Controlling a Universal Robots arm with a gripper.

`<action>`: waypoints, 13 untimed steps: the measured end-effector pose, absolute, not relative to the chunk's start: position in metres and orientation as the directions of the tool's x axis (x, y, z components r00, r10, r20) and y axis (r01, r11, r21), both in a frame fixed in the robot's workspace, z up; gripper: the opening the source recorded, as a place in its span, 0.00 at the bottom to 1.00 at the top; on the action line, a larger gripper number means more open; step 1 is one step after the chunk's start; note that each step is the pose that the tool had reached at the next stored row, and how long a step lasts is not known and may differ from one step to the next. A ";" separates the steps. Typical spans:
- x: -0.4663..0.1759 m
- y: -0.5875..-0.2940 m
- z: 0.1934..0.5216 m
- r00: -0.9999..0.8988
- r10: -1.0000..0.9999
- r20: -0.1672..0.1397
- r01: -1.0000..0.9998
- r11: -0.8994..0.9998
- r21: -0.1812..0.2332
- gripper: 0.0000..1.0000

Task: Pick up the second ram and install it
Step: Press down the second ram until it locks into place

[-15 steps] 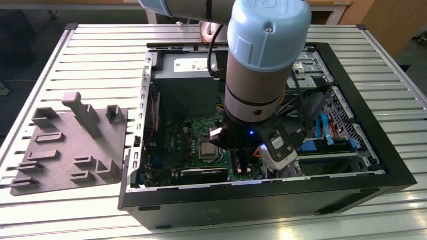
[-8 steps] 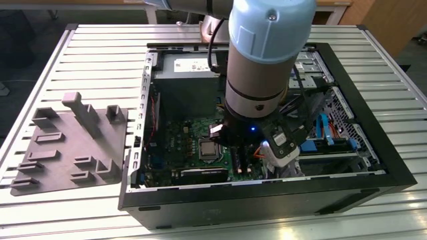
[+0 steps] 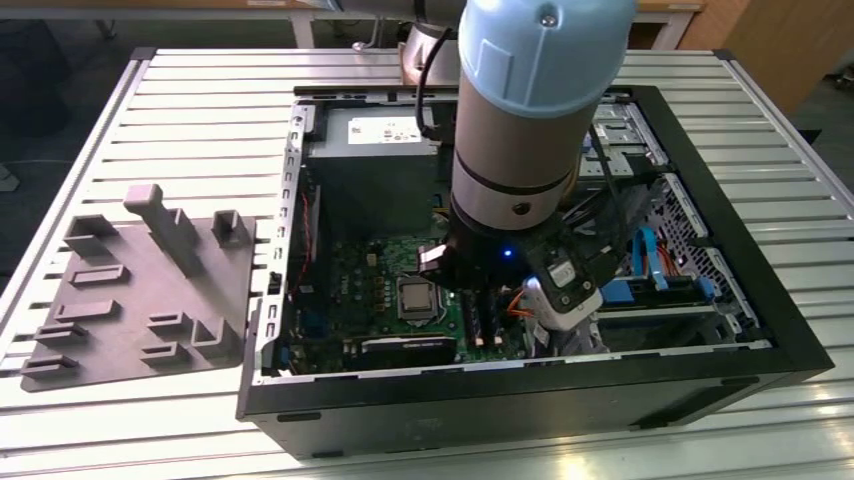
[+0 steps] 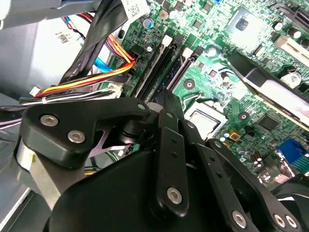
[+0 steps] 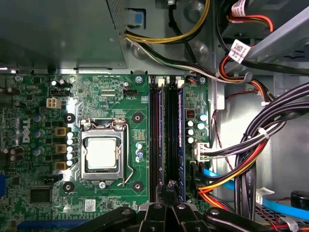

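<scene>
My gripper (image 5: pixel 169 186) hangs low inside the open computer case (image 3: pixel 787 345), its black fingertips drawn together over the near end of the two long memory sockets (image 5: pixel 155 130). Nothing shows between the fingers. A dark, narrow stick that I take for the second ram (image 5: pixel 173 130) stands edge-on in the socket beside the blue strip, directly ahead of the fingertips. In the second wrist view, the gripper (image 4: pixel 166 99) points at the same sockets (image 4: pixel 161 63). In the exterior view the gripper shows below the arm (image 3: pixel 534 120).
The CPU socket (image 5: pixel 102 152) lies beside the memory sockets. Bundles of black, orange and blue cables (image 5: pixel 251 145) crowd the other side, close to the gripper. A grey moulded tray (image 3: pixel 134 290) with upright posts sits on the slatted table at the exterior view's left.
</scene>
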State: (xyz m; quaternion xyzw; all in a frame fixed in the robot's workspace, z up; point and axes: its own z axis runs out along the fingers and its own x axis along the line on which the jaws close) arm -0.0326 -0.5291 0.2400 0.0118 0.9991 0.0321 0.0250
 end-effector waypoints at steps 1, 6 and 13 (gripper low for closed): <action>-0.033 -0.529 0.240 -0.998 0.025 -0.049 0.022 0.998 0.065 0.11; -0.033 -0.526 0.240 -0.998 0.025 -0.049 0.022 0.998 0.065 0.11; -0.033 -0.519 0.240 -0.998 0.025 -0.049 0.022 0.998 0.065 0.11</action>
